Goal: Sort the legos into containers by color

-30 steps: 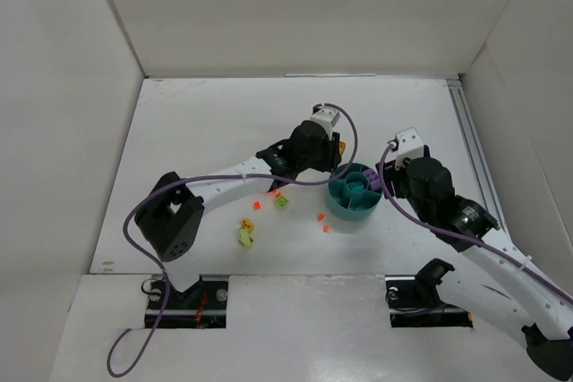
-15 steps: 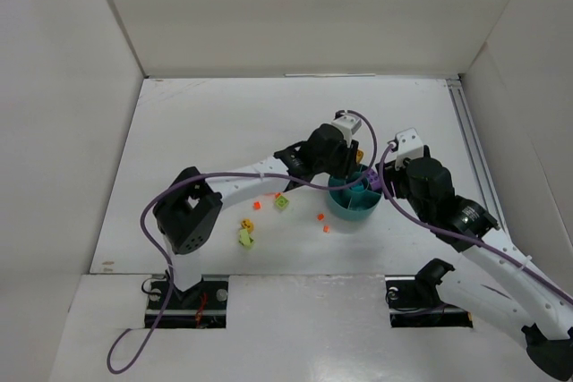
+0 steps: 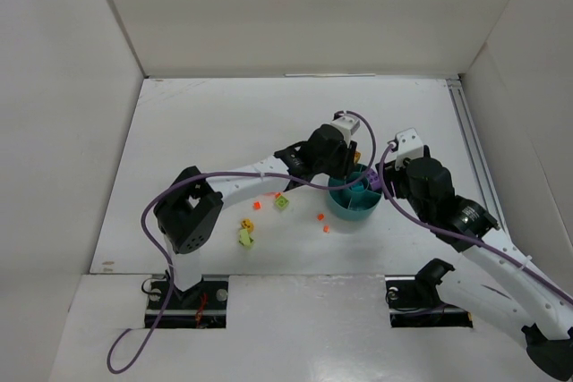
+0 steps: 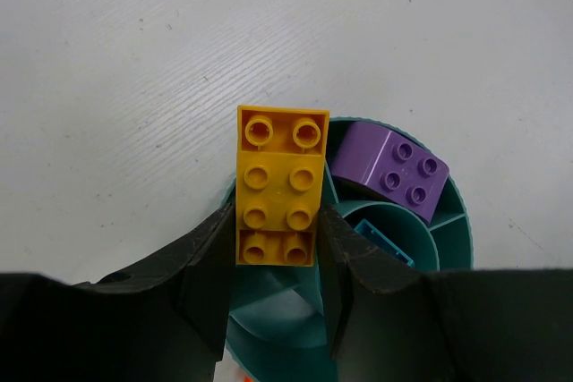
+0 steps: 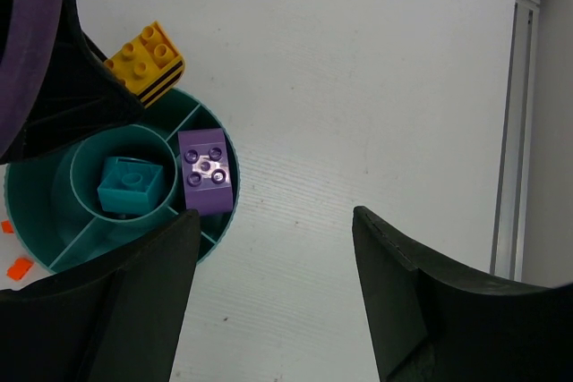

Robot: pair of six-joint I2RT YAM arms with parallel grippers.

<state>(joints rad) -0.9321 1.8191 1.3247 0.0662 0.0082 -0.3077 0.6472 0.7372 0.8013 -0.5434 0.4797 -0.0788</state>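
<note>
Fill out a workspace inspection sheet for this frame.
Surface: white table.
Job's things: teal dish holds a purple brick in one wedge and a teal brick in the centre cup; orange bits, lime bricks and a yellow piece lie loose left of it.
Clutter: nothing seen.
Grippers: left gripper shut on a yellow-orange brick over the dish rim; right gripper open, empty.
Cables: purple cables run along both arms.
Surroundings: white walls; a rail at the right edge.

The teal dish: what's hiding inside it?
A teal brick sits in the centre cup, a purple brick in one wedge. The left gripper, holding a yellow brick, covers some sections.
</note>
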